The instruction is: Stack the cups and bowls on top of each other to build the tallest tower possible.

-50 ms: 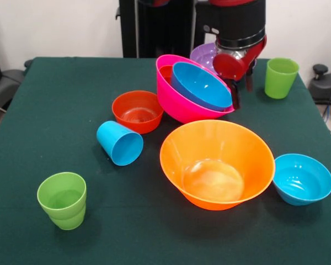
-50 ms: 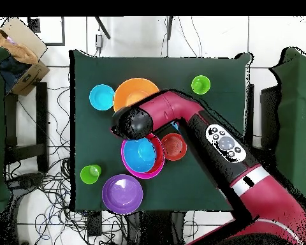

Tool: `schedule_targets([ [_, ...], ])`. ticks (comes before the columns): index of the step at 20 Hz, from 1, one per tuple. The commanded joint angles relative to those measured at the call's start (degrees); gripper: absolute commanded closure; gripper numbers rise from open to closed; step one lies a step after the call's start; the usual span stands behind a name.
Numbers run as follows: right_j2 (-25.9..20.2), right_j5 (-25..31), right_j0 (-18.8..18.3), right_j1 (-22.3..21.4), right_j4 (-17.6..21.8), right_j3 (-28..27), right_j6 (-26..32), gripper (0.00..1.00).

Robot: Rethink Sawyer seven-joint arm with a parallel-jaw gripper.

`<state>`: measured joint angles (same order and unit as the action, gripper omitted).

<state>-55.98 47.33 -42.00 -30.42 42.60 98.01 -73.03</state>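
Note:
The large pink bowl (image 1: 179,105) sits tilted behind the table's middle, with a blue bowl (image 1: 201,85) and a red-orange bowl (image 1: 165,72) nested in it; this is the tower (image 2: 141,156). My gripper (image 1: 237,98) hangs right against the pink bowl's right rim, and the contact is hidden. The purple bowl (image 1: 203,54) lies behind it. Another red-orange bowl (image 1: 137,112) stands to its left. The large orange bowl (image 1: 217,163) and a small blue bowl (image 1: 302,178) are nearer. The sky blue cup (image 1: 119,143) lies on its side. One green cup (image 1: 62,200) stands front left, another green cup (image 1: 281,77) far right.
The dark green cloth (image 1: 55,110) covers the whole table. In the overhead view my arm (image 2: 206,131) crosses the table above the bowls and hides part of them. Cables, a chair and a cardboard box (image 2: 18,54) lie off the table's sides.

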Motion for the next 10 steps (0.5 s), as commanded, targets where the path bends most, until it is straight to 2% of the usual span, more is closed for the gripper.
schedule_targets([
  [1, 0.69, -6.24, -1.10, 5.47, 7.60, 3.78, 15.25, 0.00],
  [10, 1.26, -8.83, -1.49, 7.99, 10.47, 3.88, 14.90, 0.00],
])
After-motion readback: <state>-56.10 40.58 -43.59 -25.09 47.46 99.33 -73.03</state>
